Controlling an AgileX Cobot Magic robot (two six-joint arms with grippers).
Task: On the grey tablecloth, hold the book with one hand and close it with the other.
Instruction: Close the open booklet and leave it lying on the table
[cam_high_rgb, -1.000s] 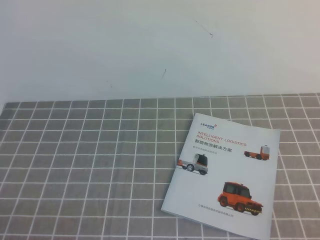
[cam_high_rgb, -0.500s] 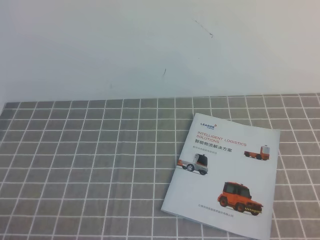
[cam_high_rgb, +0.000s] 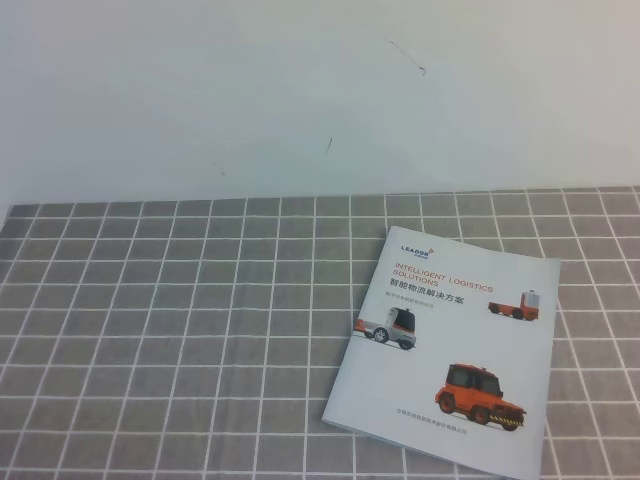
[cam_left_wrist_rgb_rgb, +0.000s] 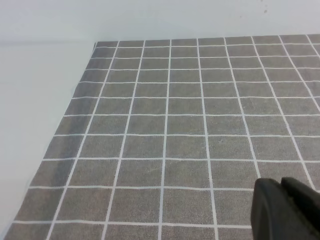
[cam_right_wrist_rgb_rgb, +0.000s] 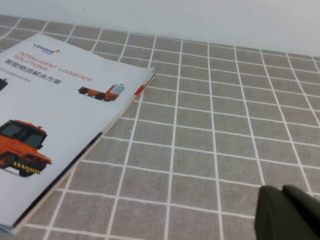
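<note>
The book (cam_high_rgb: 450, 345) lies closed and flat on the grey tablecloth (cam_high_rgb: 180, 320), right of centre, cover up with orange vehicles and orange title text. It also shows in the right wrist view (cam_right_wrist_rgb_rgb: 55, 115), at the left. No arm shows in the exterior high view. The left gripper (cam_left_wrist_rgb_rgb: 281, 182) shows as two black fingers pressed together at the bottom right of its view, over bare cloth (cam_left_wrist_rgb_rgb: 170, 135). The right gripper (cam_right_wrist_rgb_rgb: 282, 190) shows the same way, over cloth (cam_right_wrist_rgb_rgb: 210, 130) to the right of the book. Neither touches the book.
A white table surface (cam_high_rgb: 300, 90) lies beyond the cloth's far edge and past its left edge (cam_left_wrist_rgb_rgb: 35, 115). Small dark marks (cam_high_rgb: 327, 145) dot the white surface. The cloth runs out of view at the bottom and right.
</note>
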